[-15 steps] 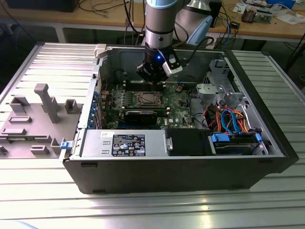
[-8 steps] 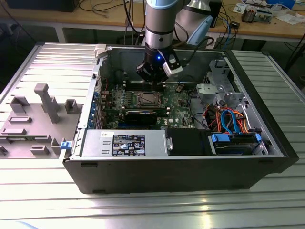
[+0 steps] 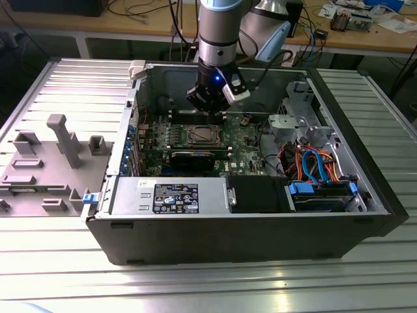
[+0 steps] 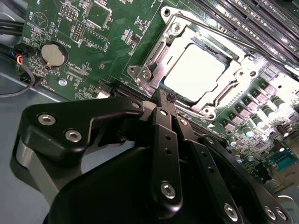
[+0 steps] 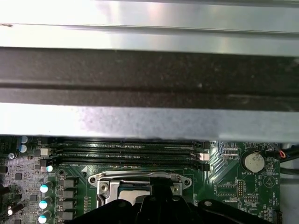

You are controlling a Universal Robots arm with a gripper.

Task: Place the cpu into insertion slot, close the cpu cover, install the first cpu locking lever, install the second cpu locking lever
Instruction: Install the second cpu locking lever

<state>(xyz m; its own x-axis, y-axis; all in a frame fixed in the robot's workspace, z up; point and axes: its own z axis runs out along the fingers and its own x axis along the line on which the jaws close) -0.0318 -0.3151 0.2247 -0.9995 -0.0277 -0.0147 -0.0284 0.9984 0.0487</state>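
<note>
Cpu (image 4: 196,70) seated, cpu cover (image 4: 156,60) down (looks flat); gripper (image 4: 164,95) jaws together at cover's 12 o'clock edge, lever step in hand, needs precise hooking.

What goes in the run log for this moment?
silver square cpu: in socket | silvery metal cpu cover: closed over it | gripper: fingers shut, tips at cover's edge

The arm (image 3: 218,29) hangs straight down, wrist vertical. Below it the gripper (image 4: 164,95) points downward, its black fingers (image 4: 166,140) pressed together at the tips.
</note>
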